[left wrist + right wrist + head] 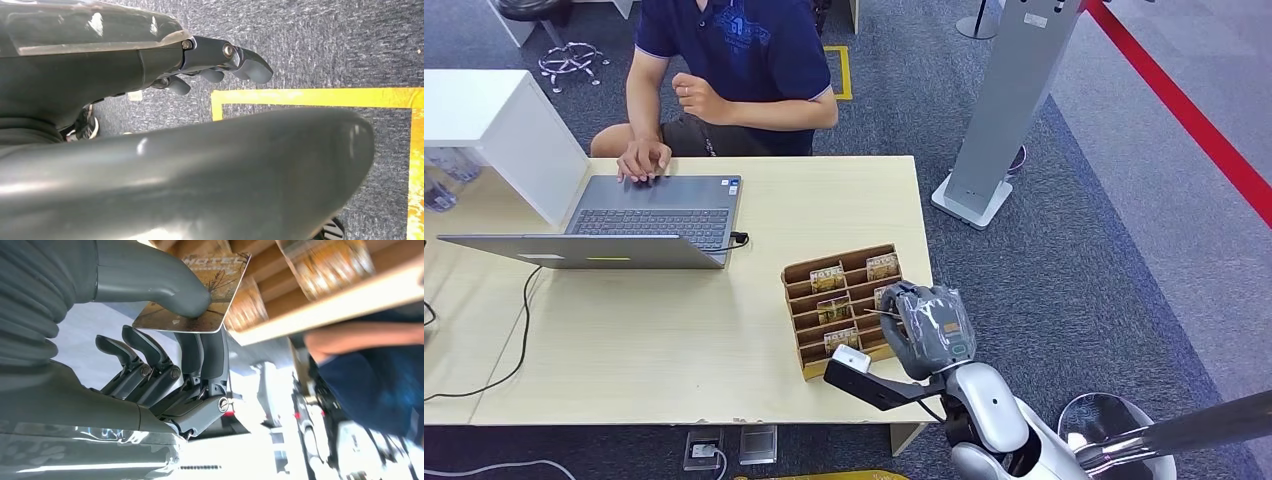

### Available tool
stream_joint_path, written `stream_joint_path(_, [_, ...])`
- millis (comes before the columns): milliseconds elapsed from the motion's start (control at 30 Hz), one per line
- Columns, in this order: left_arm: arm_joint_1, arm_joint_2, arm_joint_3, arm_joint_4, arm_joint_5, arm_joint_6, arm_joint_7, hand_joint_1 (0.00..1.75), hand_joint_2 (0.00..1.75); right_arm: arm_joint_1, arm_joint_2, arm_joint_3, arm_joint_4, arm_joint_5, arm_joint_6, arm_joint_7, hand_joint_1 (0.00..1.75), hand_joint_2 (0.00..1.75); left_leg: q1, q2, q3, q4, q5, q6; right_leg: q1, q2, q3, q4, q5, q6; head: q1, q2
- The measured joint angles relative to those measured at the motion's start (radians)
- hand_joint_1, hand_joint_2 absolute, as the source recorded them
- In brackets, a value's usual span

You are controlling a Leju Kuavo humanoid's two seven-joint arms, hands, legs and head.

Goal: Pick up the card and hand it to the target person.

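Right hand [165, 340] pinched the brown printed card [200, 295] above the slotted wooden rack [844, 305] — best lifted straight, then carried far-left; left hand [220, 62] hung curled, empty

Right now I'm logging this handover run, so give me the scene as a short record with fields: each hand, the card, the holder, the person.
right hand: over the holder's near right corner, thumb and fingers pinching a card
card: held flat between the thumb and fingers, printed side visible, just clear of the holder
card holder: wooden, tiered slots, on the table's right end, more cards in it
left hand: hanging over grey carpet, holding nothing, fingers curled
person: seated across the table, one hand on the laptop
handover: not yet done
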Motion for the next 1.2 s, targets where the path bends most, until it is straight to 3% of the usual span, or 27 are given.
stream_joint_path(233, [-0.001,0.000,0.000,0.000,-0.009,0.000,0.002,0.00,0.00,-0.119,0.005,0.021,-0.044,-0.066,0.017,-0.018,1.75,1.75,0.000,0.000,0.000,0.000,0.000,0.000,0.000,0.000,0.000,0.000,0.000,0.000,0.001,0.000])
stream_joint_path(367, [-0.007,0.000,-0.007,0.000,-0.024,-0.002,0.011,0.00,0.00,-0.255,0.046,0.063,0.049,-0.138,0.010,-0.065,1.75,1.75,0.000,0.000,-0.001,0.000,0.002,0.000,0.000,0.000,0.000,0.001,0.002,-0.001,0.000,0.000])
stream_joint_path(533, [-0.013,-0.002,-0.022,0.000,-0.029,-0.003,0.012,0.00,0.00,-0.424,0.139,0.117,0.274,-0.209,-0.039,-0.143,1.75,1.75,0.000,-0.003,-0.004,0.000,0.005,-0.001,0.000,-0.003,-0.002,0.002,0.003,-0.002,-0.002,0.000])
stream_joint_path(700, [-0.018,-0.003,-0.028,0.000,-0.020,-0.001,0.005,0.00,0.00,-0.591,0.267,0.178,0.604,-0.271,-0.088,-0.225,1.75,1.75,0.000,-0.004,-0.006,0.000,0.007,-0.001,0.000,-0.004,-0.005,0.003,0.004,-0.002,-0.002,0.000])
stream_joint_path(933, [-0.016,-0.002,-0.034,0.000,0.007,0.006,0.011,0.00,0.00,-0.644,0.406,0.228,0.928,-0.311,-0.140,-0.289,1.75,1.75,0.000,-0.005,-0.006,0.000,0.007,-0.001,0.000,-0.004,-0.005,0.003,0.004,-0.002,-0.001,0.000])
stream_joint_path(1067, [-0.013,-0.002,-0.034,0.000,0.017,0.009,0.018,0.00,0.00,-0.645,0.438,0.246,1.018,-0.309,-0.150,-0.284,0.00,1.75,0.000,-0.005,-0.006,0.000,0.007,-0.001,0.000,-0.004,-0.005,0.002,0.004,-0.002,0.000,0.000])
stream_joint_path(1200, [-0.012,-0.002,-0.034,0.000,0.018,0.004,0.018,0.00,0.00,-0.645,0.450,0.258,1.065,-0.306,-0.151,-0.280,0.00,1.75,0.000,-0.004,-0.006,0.000,0.007,-0.001,0.000,-0.004,-0.005,0.002,0.005,-0.002,0.001,0.000])
